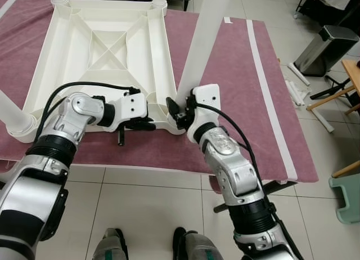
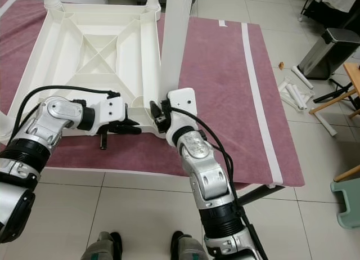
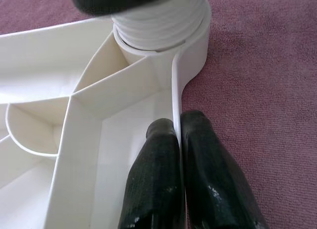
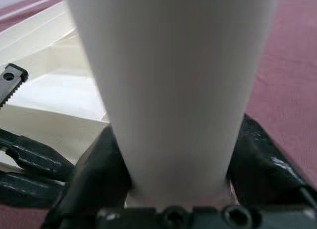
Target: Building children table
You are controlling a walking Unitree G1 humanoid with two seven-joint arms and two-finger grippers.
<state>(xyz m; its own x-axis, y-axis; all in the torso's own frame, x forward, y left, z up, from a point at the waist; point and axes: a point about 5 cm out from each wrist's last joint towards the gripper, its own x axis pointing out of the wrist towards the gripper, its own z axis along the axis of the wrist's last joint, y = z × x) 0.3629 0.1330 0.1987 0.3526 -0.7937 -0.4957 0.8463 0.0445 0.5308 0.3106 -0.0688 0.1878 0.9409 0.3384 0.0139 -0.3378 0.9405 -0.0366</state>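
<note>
Tabletop, white plastic, lies upside down on maroon rug, ribbed underside up, at 12 o'clock from the robot's feet. Left gripper is clenched on the tabletop's near rim wall, one finger each side, just beside the corner socket. Right gripper grasps white leg at that corner, at 3 o'clock from the left gripper. Trash bin at 2 o'clock.
</note>
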